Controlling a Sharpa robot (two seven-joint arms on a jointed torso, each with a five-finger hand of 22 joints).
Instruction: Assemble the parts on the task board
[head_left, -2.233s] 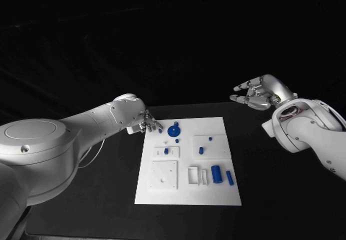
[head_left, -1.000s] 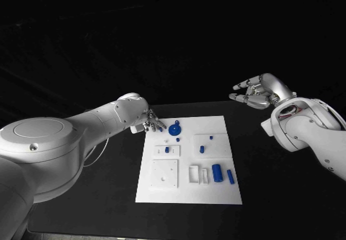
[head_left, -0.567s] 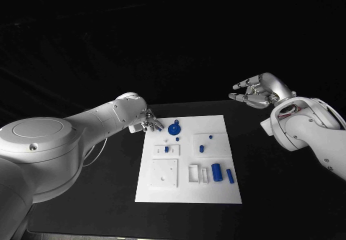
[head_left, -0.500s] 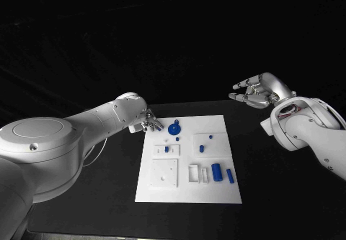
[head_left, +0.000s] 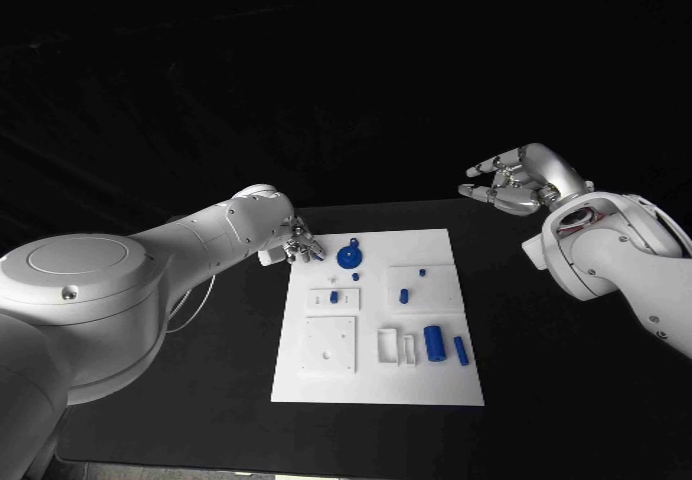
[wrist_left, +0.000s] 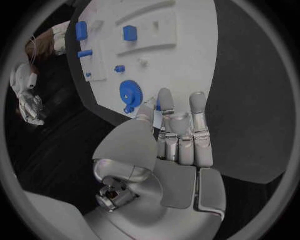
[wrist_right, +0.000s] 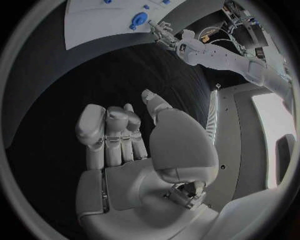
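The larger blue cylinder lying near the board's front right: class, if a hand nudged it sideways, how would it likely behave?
The larger blue cylinder lies on its side on the flat task board, so it would probably roll rather than slide. It looks like a small, solid, rigid piece, so likely stiff and light. Its smooth round surface may slip from the fingers.

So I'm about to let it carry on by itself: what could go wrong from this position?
The left hand has its fingers right at the far left corner of the task board, beside the round blue gear. A clumsy reach might knock the gear or shove the board, since nothing visible pins it. The loose blue cylinder lying near the front could then roll. The right hand hangs off the board, holding nothing, too far away to steady anything.
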